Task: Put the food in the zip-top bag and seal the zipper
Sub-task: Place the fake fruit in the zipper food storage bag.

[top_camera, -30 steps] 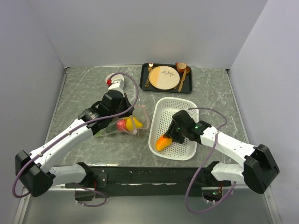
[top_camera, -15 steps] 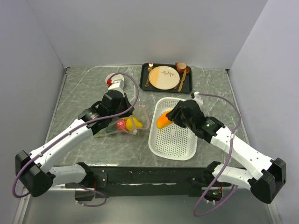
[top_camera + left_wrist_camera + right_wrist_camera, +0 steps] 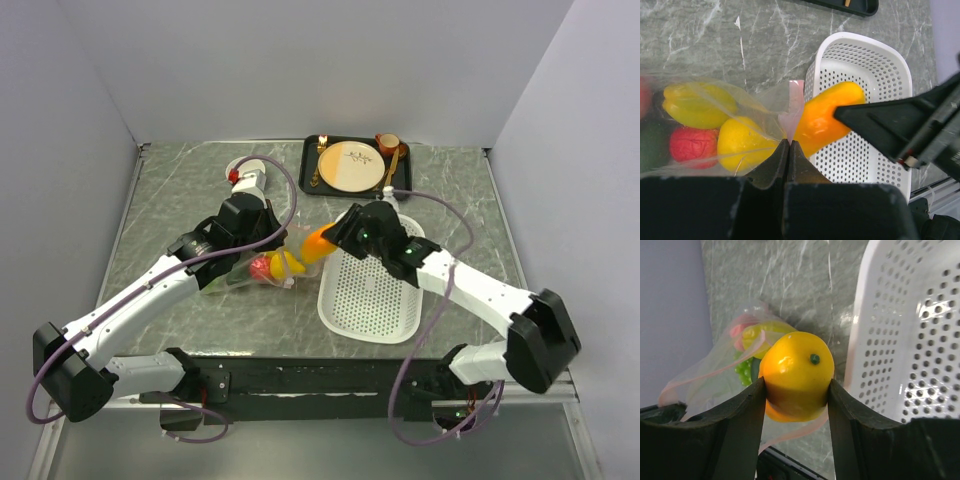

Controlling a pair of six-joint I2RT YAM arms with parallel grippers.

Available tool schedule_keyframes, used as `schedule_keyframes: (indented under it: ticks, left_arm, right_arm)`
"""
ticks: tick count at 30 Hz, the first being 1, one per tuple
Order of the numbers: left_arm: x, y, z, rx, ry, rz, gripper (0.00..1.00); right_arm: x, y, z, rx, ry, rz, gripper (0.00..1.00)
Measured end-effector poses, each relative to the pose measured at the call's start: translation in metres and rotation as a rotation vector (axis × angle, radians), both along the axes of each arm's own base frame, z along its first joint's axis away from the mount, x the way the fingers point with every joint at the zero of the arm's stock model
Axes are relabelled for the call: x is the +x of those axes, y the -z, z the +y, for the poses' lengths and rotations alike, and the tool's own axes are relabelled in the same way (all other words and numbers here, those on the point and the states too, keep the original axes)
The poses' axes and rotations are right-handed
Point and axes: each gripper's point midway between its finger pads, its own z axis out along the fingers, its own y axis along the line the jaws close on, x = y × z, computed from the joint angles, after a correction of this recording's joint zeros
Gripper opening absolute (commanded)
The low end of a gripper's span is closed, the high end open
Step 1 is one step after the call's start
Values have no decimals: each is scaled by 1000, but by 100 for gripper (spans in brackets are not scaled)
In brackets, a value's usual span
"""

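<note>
Orange piece (image 3: 796,371) is gripped near one end by right claw (image 3: 796,390), held at zip-top bag (image 3: 760,102) mouth; bag rim is pinched in closed left claw (image 3: 788,144). Piece judged light, rigid, slick; bag flimsy, best taken at the zipper (image 3: 796,95)

Left gripper (image 3: 788,143) pinched, right gripper (image 3: 796,386) clasping

Two robot arms share one look. The left arm (image 3: 150,295) and right arm (image 3: 470,292) have glossy white tubular links joined by chunky matte black joint housings. A thin greyish-purple cable (image 3: 296,195) loops loosely beside each arm. Both are mounted on a black metal bar (image 3: 320,378). A small white-and-red fitting (image 3: 245,180) sits at the left wrist. The left gripper (image 3: 786,147) and right gripper (image 3: 796,385) have plain, flat, matte black fingers.
</note>
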Motion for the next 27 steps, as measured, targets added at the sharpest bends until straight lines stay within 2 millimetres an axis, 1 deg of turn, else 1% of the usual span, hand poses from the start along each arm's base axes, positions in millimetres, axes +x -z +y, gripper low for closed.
schedule_keyframes:
  ticks: [2, 5, 8, 13, 16, 17, 20, 21, 22, 23, 24, 25, 27]
  left_arm:
    - [0, 0, 0, -1, -1, 1, 1]
    - [0, 1, 0, -1, -1, 2, 1]
    - [0, 1, 0, 0, -1, 2, 1]
    - [0, 1, 0, 1, -2, 3, 1]
    - [0, 3, 0, 3, -2, 6, 1]
    - [1, 3, 0, 4, -1, 7, 1]
    - [1, 3, 0, 5, -2, 7, 1]
    - [1, 3, 0, 5, -2, 8, 1]
    - [1, 4, 0, 7, -3, 8, 1]
    - [1, 4, 0, 9, -5, 9, 1]
    - [1, 4, 1, 11, -8, 9, 1]
    - [1, 4, 2, 13, -11, 8, 1]
    - [0, 6, 3, 18, -13, 13, 1]
  right_arm:
    - [3, 8, 12, 14, -27, 18, 11]
    - [6, 13, 30, 43, -76, 32, 13]
    - [4, 11, 49, 78, -135, 27, 15]
    - [-9, 5, 78, 137, -240, 14, 21]
    - [-14, 3, 98, 168, -314, 22, 31]
    - [-16, 4, 104, 174, -337, 25, 38]
    - [-22, 10, 122, 193, -419, 47, 49]
    - [-25, 14, 130, 203, -460, 62, 63]
    - [-27, 18, 135, 208, -485, 73, 70]
    - [-29, 25, 138, 211, -505, 88, 75]
    - [-32, 31, 139, 210, -521, 107, 85]
    - [-35, 34, 139, 210, -530, 118, 88]
    - [-39, 40, 135, 200, -539, 126, 91]
